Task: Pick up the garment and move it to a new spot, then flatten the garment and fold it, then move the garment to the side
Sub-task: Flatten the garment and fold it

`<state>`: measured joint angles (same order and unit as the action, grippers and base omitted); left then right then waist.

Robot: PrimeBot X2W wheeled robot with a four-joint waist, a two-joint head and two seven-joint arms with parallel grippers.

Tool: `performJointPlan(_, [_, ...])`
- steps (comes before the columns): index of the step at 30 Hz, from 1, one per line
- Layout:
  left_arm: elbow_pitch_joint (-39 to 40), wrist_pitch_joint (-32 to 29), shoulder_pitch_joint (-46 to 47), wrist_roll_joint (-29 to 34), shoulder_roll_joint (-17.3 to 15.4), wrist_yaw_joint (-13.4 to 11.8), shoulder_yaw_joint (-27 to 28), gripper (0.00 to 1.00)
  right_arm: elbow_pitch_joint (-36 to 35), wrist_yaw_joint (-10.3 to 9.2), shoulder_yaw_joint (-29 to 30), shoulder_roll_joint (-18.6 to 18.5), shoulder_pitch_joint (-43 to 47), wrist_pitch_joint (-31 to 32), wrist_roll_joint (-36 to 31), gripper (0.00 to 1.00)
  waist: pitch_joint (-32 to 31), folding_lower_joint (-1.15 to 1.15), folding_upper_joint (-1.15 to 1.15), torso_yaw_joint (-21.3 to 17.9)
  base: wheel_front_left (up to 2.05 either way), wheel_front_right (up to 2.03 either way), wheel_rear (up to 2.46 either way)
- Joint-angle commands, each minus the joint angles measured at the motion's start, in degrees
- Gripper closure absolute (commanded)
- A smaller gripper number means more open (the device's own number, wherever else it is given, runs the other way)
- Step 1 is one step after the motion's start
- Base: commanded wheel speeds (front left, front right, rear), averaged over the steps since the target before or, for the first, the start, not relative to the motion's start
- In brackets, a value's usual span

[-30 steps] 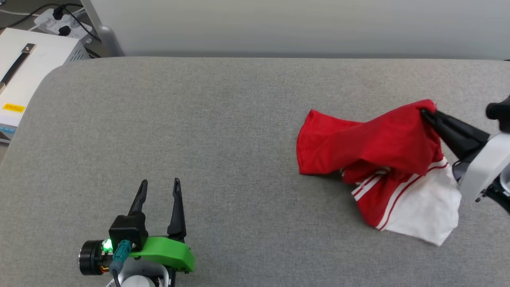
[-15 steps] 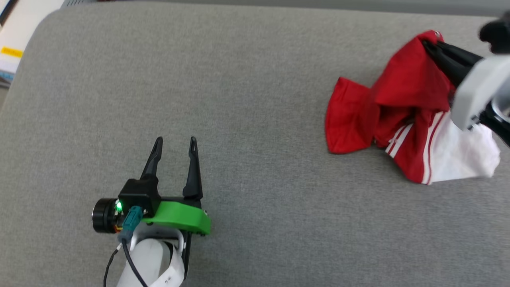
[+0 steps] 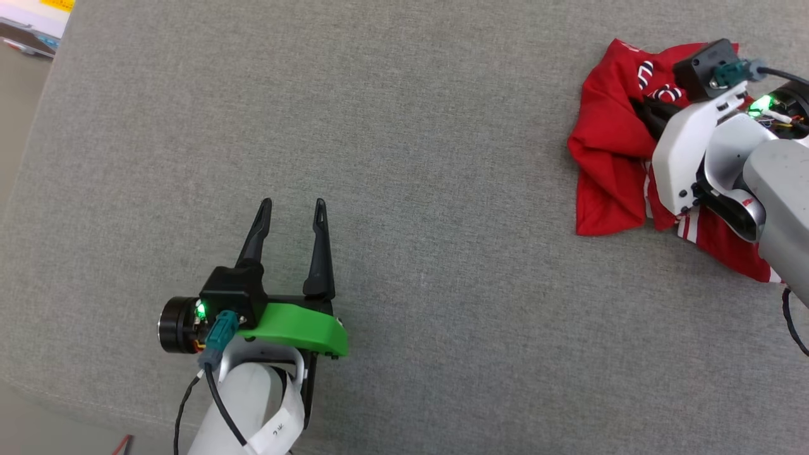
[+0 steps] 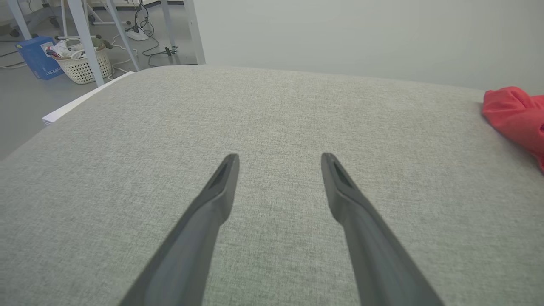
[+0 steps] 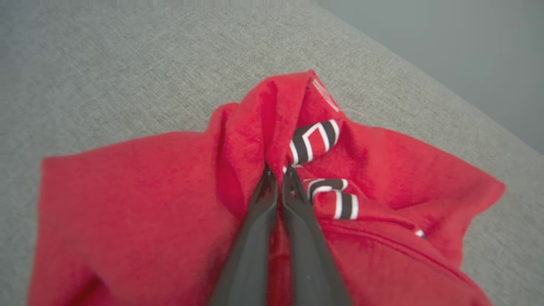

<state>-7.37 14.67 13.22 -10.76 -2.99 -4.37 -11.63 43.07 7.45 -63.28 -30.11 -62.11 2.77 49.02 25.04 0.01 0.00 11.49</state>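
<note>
The garment [image 3: 607, 164] is a red T-shirt lying bunched at the right side of the grey table. A bit of its white print shows at the top of the heap, and striped trim pokes out from under my right arm. My right gripper [image 3: 646, 112] reaches over it from the right. In the right wrist view my right gripper [image 5: 278, 172] is shut on a raised fold of the garment [image 5: 148, 191] next to the print. My left gripper [image 3: 292, 205] stands open at the lower left, far from the shirt. In the left wrist view my left gripper [image 4: 279, 157] holds nothing, and the garment [image 4: 514, 114] shows at the right edge.
The grey padded table [image 3: 411, 126] stretches bare between the two grippers. Its rounded left edge [image 3: 38, 158] falls away to the floor. Beyond the far corner stand metal legs [image 4: 85, 38], a wicker basket [image 4: 85, 66] and a blue box [image 4: 36, 55].
The head camera has tilted down and the whole picture has shifted. My right gripper, still shut on the garment, has swung over it; the shirt is more bunched and its print now shows.
</note>
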Motion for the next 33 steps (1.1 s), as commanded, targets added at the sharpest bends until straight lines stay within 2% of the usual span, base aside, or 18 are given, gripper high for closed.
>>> performJointPlan(1, [-0.18, 0.33, 0.19, -0.04, 0.12, -0.47, 0.38, 0.00, 0.90, 0.03, -0.94, 0.20, 0.91, -2.09, 1.23, 0.00, -1.12, -0.01, 0.00, -0.53, 0.00, 0.00, 0.00])
performJointPlan(7, [-0.45, 0.33, -2.03, 1.52, 0.12, 0.20, 2.15, 0.00, 0.70, 0.03, -0.65, -1.89, 3.62, -14.61, 3.22, 0.00, -5.60, -0.01, 0.00, -2.72, 0.00, 0.00, 0.00])
performJointPlan(11, [-0.36, 0.33, -3.76, 2.49, 0.12, 0.76, 3.36, 0.00, -1.59, 0.03, 3.20, -3.38, 6.97, -17.58, 3.33, 0.00, -8.74, -0.01, 0.00, -4.36, 0.00, 0.00, 0.00])
performJointPlan(17, [0.11, 0.33, -6.23, 3.71, 0.12, 1.53, 4.80, 0.00, -12.50, 0.03, 22.44, -3.32, 17.83, -17.75, -5.14, 0.00, -12.65, -0.01, 0.00, -6.39, 0.00, 0.00, 0.00])
performJointPlan(20, [0.30, 0.33, -7.48, 4.14, 0.12, 1.81, 5.39, 0.00, -18.55, 0.03, 33.44, -1.16, 26.66, -17.76, -11.39, 0.00, -14.20, -0.01, 0.00, -6.99, 0.00, 0.00, 0.00])
performJointPlan(24, [0.56, 0.33, -8.69, 4.58, 0.12, 2.20, 6.02, 0.00, -26.14, 0.03, 44.70, 3.25, 37.17, -17.76, -18.72, 0.00, -15.46, -0.01, 0.00, -7.44, 0.00, 0.00, 0.00])
performJointPlan(28, [0.59, 0.33, -9.69, 4.96, 0.12, 2.61, 6.43, 0.00, -32.77, 0.03, 52.73, 7.83, 45.82, -17.76, -24.00, 0.00, -16.68, -0.01, 0.00, -7.42, 0.00, 0.00, 0.00])
performJointPlan(33, [1.07, 0.33, -10.81, 5.28, 0.12, 2.86, 6.78, 0.00, -38.46, 0.03, 59.85, 13.32, 54.50, -17.77, -28.00, 0.00, -18.04, -0.01, 0.00, -7.46, 0.00, 0.00, 0.00])
